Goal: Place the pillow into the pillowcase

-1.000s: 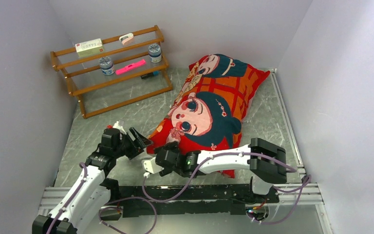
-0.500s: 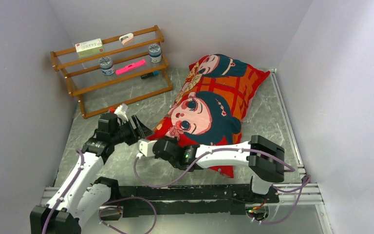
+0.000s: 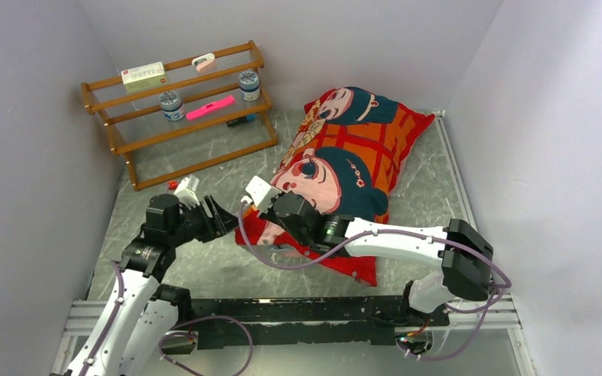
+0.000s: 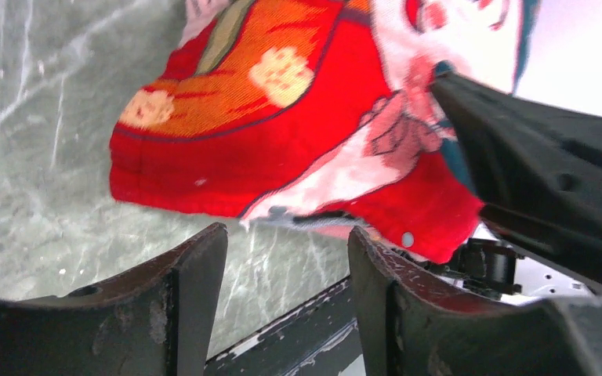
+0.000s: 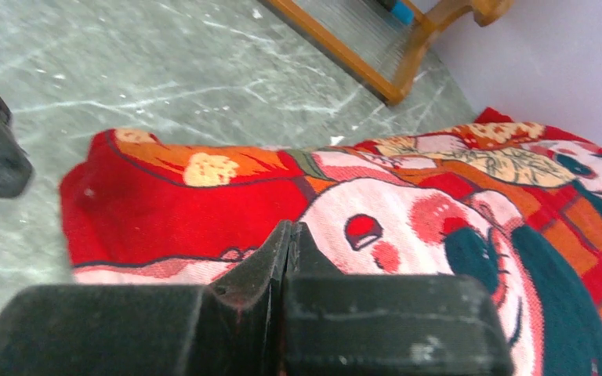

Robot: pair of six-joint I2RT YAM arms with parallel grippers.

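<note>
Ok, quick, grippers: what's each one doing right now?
Left gripper: open, empty, just short of the pillowcase edge.
Right gripper: shut, over the pillowcase; can't tell if fabric is pinched.

No legible text; print on the box [image 3: 143, 75] is blurred.

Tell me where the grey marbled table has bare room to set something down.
Bare grey marbled table lies between the brown wooden shelf rack and the red cartoon-print fabric pillowcase, also right of the pillowcase up to the metal side rail. Crowded: the pillowcase's near left corner, where the left gripper and right gripper sit close.
</note>
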